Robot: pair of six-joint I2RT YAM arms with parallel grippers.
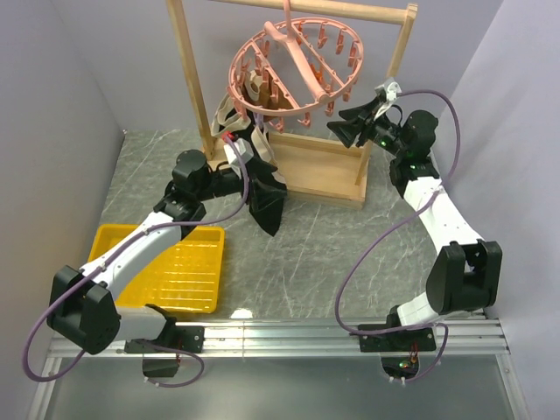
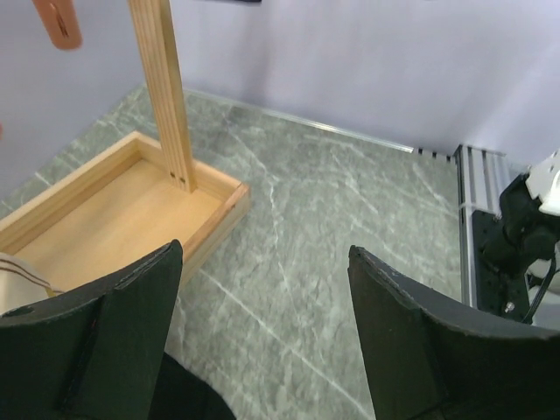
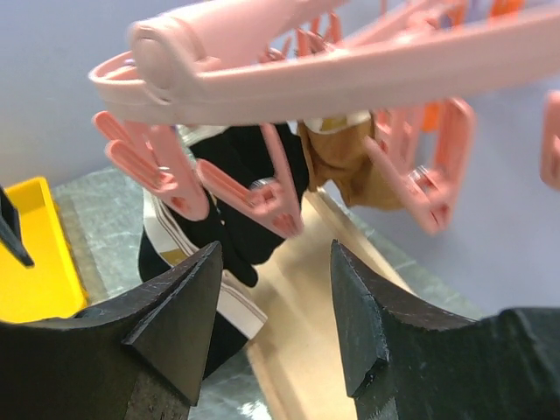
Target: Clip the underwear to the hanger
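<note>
Underwear (image 3: 337, 157) hangs pegged on hanger (image 1: 293, 66) by far edge. Left gripper (image 2: 262, 254) open, holding nothing; right gripper (image 3: 276, 254) open facing pegs, probably to pinch one.

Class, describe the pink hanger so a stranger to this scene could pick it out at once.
Start at the tall wooden rack standing at the far side of the grey table. The hanger dangles from its top bar by a hook. It is the only pink plastic thing: an oval ring fringed with small pegs.
</note>
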